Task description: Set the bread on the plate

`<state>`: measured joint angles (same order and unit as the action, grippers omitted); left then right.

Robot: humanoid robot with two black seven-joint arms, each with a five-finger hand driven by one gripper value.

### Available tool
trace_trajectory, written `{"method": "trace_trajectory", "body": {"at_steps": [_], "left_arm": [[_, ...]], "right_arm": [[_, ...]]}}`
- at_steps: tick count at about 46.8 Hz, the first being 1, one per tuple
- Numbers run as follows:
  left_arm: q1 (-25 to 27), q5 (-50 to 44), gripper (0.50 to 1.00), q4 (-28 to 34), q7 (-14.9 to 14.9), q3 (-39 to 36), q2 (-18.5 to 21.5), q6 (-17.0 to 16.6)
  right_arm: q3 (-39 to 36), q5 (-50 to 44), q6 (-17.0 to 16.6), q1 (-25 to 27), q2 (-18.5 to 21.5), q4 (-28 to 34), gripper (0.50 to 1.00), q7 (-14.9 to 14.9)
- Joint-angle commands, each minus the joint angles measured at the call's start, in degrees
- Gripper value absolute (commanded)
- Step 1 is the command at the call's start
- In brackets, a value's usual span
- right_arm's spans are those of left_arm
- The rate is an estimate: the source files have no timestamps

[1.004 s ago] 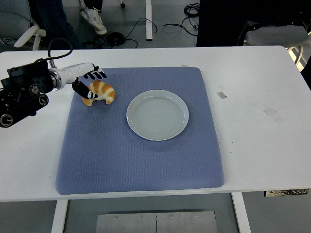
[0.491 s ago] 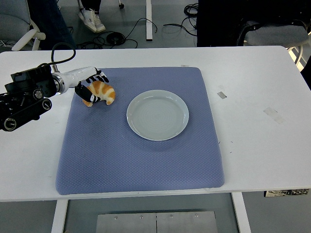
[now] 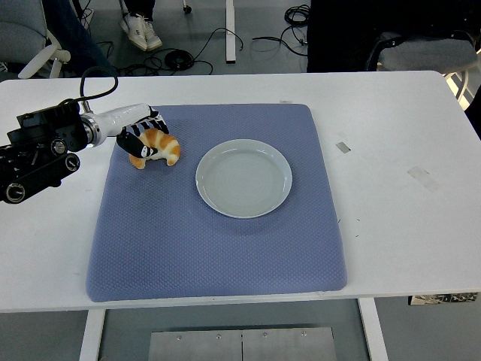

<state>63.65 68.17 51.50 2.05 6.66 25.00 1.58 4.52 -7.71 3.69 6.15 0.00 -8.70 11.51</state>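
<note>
A golden croissant point(image 3: 158, 148) lies on the blue mat point(image 3: 218, 226), left of the plate. My left hand point(image 3: 141, 129) reaches in from the left edge and sits over the croissant's left end, its black-and-white fingers point(image 3: 154, 120) curled around the top and side of the bread. The bread still rests on the mat. An empty pale round plate point(image 3: 243, 177) sits at the mat's middle, a short gap to the right of the bread. My right arm does not show.
The white table point(image 3: 398, 188) carries small tape marks at the right. A black cable loops behind my left forearm point(image 3: 45, 143). Chairs, cables and a person's shoes lie on the floor beyond the table's far edge.
My left hand has moved slightly right and its fingers have closed over the croissant, which has shifted a little on the mat. The plate has not moved.
</note>
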Motion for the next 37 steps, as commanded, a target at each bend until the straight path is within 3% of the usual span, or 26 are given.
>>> {"method": "trace_trajectory", "body": {"at_steps": [1,3,21,37], "left_arm": [[0.0,-0.1,0.525,0.0,-0.2,0.0,0.1,0.1],[0.0,-0.1,0.500,0.0,-0.4,0.0,0.1,0.3],[0.4,-1.5,0.500,0.0,-0.5,0.5,0.6,0.4],[3.9,-10.0,0.500,0.1,-0.4,0.8,0.6,1.3]], "right_arm": [[0.0,0.0,0.0,0.0,0.0,0.0,1.000,0.0],[0.0,0.1,0.0,0.0,0.0,0.0,1.000,0.0],[0.0,0.1,0.0,0.0,0.0,0.0,1.000,0.0],[0.0,0.1,0.0,0.0,0.0,0.0,1.000,0.0]]}}
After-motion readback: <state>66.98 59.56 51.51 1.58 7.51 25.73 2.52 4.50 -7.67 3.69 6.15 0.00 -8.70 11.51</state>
